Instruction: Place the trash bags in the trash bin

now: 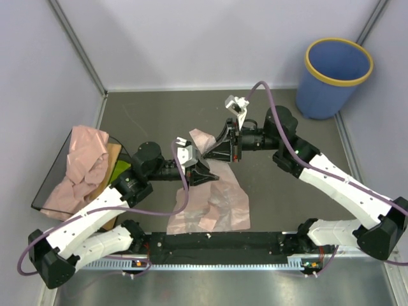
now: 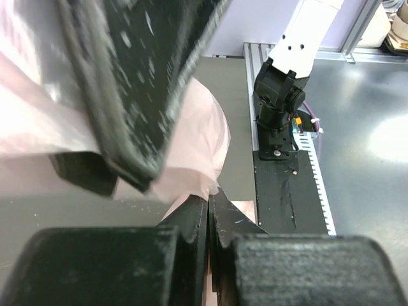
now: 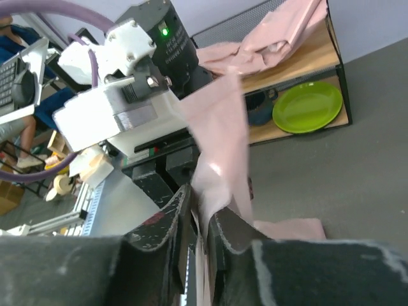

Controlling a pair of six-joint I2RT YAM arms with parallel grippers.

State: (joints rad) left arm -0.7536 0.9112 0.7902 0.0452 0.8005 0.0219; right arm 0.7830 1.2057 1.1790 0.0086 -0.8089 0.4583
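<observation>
A pale pink trash bag [image 1: 213,204] hangs between my two grippers over the middle of the table, its lower part spread on the dark surface. My left gripper [image 1: 215,176] is shut on a fold of the film [image 2: 191,146], pinched at the fingertips [image 2: 209,199]. My right gripper [image 1: 208,155] sits just above and behind it. Its jaws [image 3: 203,199] stand a little apart, and the bag [image 3: 220,134] runs down loosely between them. More trash bags [image 1: 83,162] lie heaped on the left shelf. The blue trash bin [image 1: 331,99] with its yellow rim stands upright at the far right corner.
A low wood-and-wire shelf [image 1: 113,152] at the left edge holds a green plate [image 3: 306,107] under the heaped bags. The black rail [image 1: 217,242] with both arm bases runs along the near edge. Grey walls close the back and sides.
</observation>
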